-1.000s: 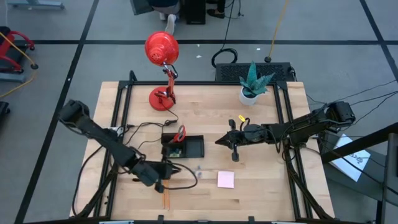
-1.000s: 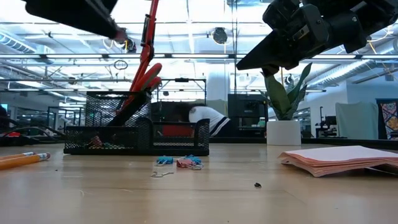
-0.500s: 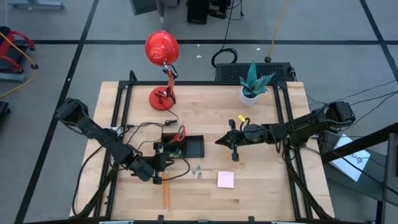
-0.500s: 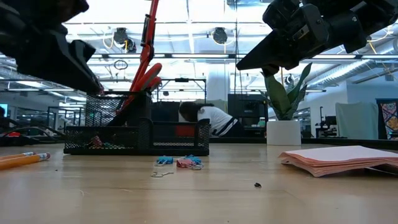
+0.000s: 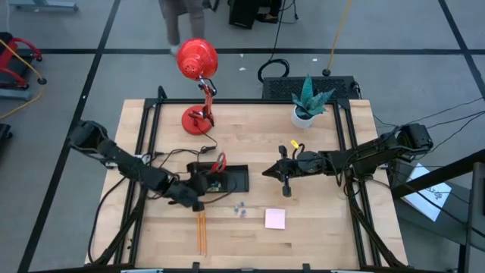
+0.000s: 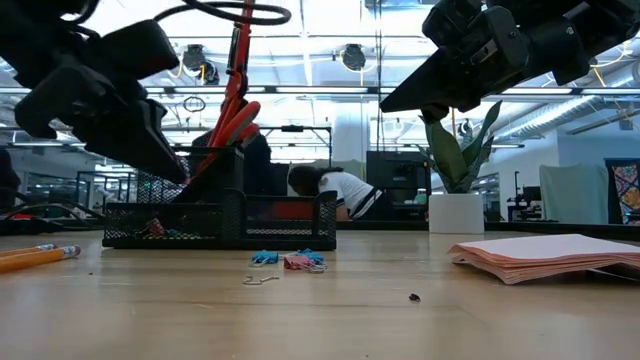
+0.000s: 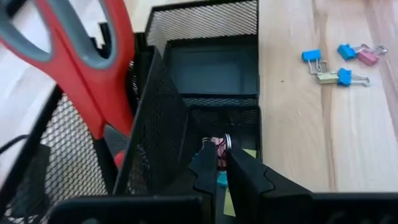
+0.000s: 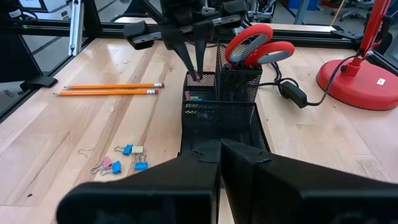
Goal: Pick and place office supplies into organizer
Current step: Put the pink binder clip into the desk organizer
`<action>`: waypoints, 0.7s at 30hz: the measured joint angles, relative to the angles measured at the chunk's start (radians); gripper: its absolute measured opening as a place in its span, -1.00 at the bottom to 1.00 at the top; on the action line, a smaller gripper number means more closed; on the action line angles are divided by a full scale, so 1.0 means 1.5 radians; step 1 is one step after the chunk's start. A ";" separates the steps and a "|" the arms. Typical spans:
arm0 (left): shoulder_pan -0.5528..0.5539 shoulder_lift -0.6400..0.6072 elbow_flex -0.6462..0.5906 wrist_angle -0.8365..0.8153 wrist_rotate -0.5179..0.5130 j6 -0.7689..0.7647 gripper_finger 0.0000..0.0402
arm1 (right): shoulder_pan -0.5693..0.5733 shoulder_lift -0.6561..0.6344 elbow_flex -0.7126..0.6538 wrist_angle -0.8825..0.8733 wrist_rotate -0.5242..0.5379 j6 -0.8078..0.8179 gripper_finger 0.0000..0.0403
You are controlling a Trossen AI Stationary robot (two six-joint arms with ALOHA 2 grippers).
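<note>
The black mesh organizer (image 5: 231, 180) stands mid-table, and red-handled scissors (image 5: 220, 162) stand upright in its cup. My left gripper (image 7: 217, 154) hangs over the small compartment (image 8: 200, 79) beside that cup, shut on a pink clip (image 7: 220, 148). Several blue and pink clips (image 5: 241, 210) lie loose on the wood near the organizer. Two orange pencils (image 5: 202, 233) and a pink sticky-note pad (image 5: 275, 219) lie toward the near edge. A small yellow tag is on my right arm's cable. My right gripper (image 5: 266, 172) hovers shut, right of the organizer, holding nothing. My left gripper pinches the pink clip at its body (image 7: 221, 157) between the two fingertips, with the clip's silver wire loop (image 7: 225, 142) showing past them. The fingers (image 8: 196, 59) slant down from the table's near-left side. The clip is clear of the table, over the small compartment.
A red desk lamp (image 5: 198, 76) stands at the far left and a potted plant (image 5: 307, 102) at the far right. A black cable (image 5: 178, 155) runs left of the organizer. The wood between organizer and near edge holds only the clips, pencils and pad.
My left gripper has moved from above the pencils toward the table's far edge to the organizer, sinking and rolling its wrist as it went. It now hangs over the small compartment. Its fingers have stayed shut.
</note>
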 joint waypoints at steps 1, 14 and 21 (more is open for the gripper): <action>0.007 0.000 0.000 0.000 0.012 0.001 -0.85 | 0.000 0.000 0.000 0.000 0.000 0.000 -0.98; 0.044 0.011 0.000 -0.030 0.100 -0.018 -0.85 | 0.000 0.000 0.000 0.000 0.000 -0.002 -0.98; 0.044 0.033 0.000 -0.032 0.104 -0.026 -0.85 | 0.000 0.000 0.000 0.000 0.000 -0.002 -0.98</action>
